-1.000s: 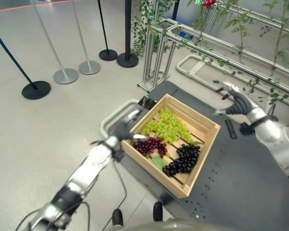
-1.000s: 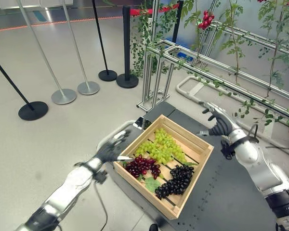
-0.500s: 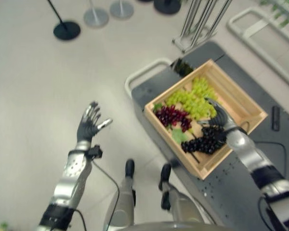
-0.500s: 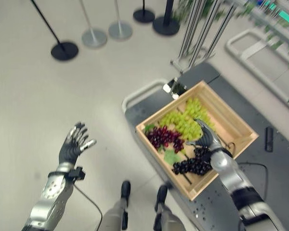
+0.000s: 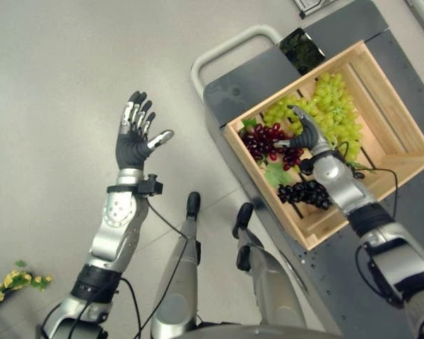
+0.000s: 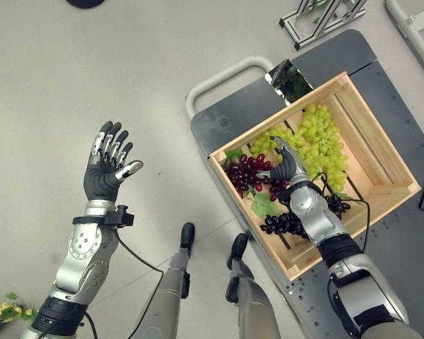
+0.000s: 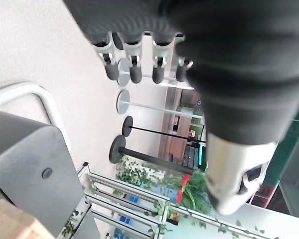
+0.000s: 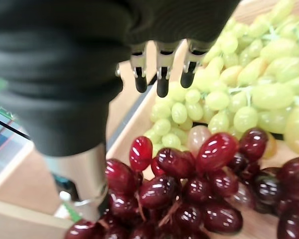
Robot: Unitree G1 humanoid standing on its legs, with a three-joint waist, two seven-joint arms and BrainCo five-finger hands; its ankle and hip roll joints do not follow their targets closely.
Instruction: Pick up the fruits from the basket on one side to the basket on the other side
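Now your right hand (image 6: 288, 168) has come down over the red grapes (image 6: 244, 174) in the crate (image 6: 384, 200), fingers released, holding nothing, while your left hand (image 6: 104, 170) has moved away, spread open

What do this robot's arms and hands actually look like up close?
Both arms are silver-grey metal shells with black joint bands. The left hand and right hand wear dark ribbed covers over palm and wrist. Their fingers are silver with dark tips. A black clamp rings the left wrist, with a black cable trailing from it.
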